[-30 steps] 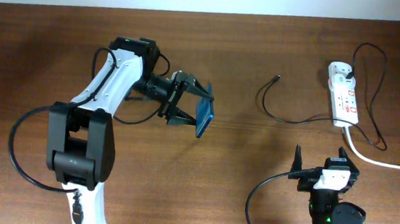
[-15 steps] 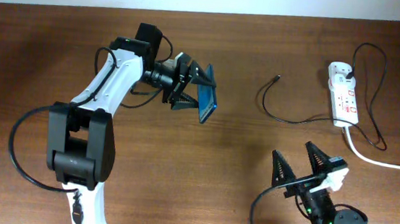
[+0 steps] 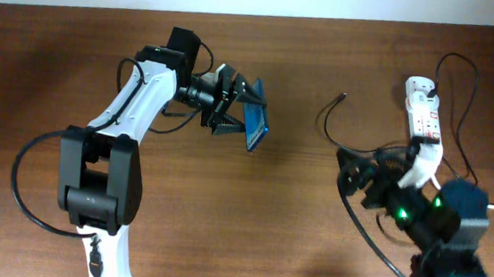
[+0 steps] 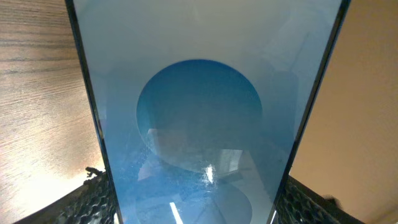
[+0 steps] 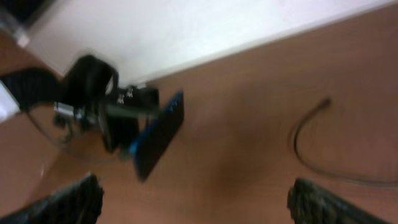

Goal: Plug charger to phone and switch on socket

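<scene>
- Left gripper [image 3: 239, 111] — jaws pinching the slim black-edged, blue-screened phone [image 3: 256, 129], tilted above the brown wooden bench [image 3: 75, 52], mid-width towards its far edge.
- Right gripper [image 3: 365, 177] — jaws spread, beside the thin black charger cable [image 3: 327, 128]; white plastic power strip [image 3: 425, 123] near the far-right corner.

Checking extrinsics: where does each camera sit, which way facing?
Overhead: above the table, looking down; left arm and right arm show.
Left wrist: faces the phone screen close up; own fingers at bottom corners.
Right wrist: faces across the table at the left gripper holding the phone; own fingertips below.
Shared: phone in all three.
</scene>
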You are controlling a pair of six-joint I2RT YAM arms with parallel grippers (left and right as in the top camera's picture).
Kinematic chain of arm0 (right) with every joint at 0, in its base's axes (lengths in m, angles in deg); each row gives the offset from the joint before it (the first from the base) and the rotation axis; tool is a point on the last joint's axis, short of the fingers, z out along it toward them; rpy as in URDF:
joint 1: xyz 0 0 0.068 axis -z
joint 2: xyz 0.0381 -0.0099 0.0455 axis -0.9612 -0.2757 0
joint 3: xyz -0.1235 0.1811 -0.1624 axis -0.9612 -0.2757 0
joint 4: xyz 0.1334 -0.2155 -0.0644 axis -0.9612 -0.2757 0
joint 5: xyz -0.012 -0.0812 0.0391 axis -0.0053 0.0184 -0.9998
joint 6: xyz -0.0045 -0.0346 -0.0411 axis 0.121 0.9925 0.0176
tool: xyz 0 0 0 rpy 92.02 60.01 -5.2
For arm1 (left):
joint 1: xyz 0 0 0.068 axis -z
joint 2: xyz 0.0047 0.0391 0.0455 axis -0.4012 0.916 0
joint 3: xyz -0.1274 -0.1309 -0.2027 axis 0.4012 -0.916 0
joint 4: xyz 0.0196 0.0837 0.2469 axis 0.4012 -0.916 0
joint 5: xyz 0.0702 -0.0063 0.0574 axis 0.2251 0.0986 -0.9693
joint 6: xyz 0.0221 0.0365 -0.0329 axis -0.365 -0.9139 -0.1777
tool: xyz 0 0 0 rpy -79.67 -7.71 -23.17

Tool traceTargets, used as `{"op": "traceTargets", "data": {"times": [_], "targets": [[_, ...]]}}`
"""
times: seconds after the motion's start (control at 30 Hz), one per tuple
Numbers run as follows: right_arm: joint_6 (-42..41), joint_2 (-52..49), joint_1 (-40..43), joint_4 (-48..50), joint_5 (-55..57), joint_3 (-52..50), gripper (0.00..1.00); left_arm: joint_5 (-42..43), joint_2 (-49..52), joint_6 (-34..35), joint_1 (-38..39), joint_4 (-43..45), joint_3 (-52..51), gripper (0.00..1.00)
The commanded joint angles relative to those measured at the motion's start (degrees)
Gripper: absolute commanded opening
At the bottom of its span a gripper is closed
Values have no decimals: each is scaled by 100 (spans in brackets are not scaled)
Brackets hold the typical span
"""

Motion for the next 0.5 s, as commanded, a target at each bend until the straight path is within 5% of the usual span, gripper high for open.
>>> {"op": "traceTargets", "data": {"times": [0.0,0.07,0.2,0.27,0.33,0.47], "targets": [[221,-483,-1075,-769,914,1086,98,214,33,17,11,13,144,56],[-136,-754,-2271,-922,1860,1244,98,214,33,15,11,13,144,56],[-210,-1399,-3296,-385,2138,1244,98,214,33,15,11,13,144,56],[-208,-2105,-3486,74,2293,1244,97,216,33,15,9,11,142,56],[-269,-2640,-3486,330,2398,1244,85,212,33,13,9,13,144,56],[-1346,-3440,-3486,857,3475,1244,87,216,33,15,9,13,144,56]]}}
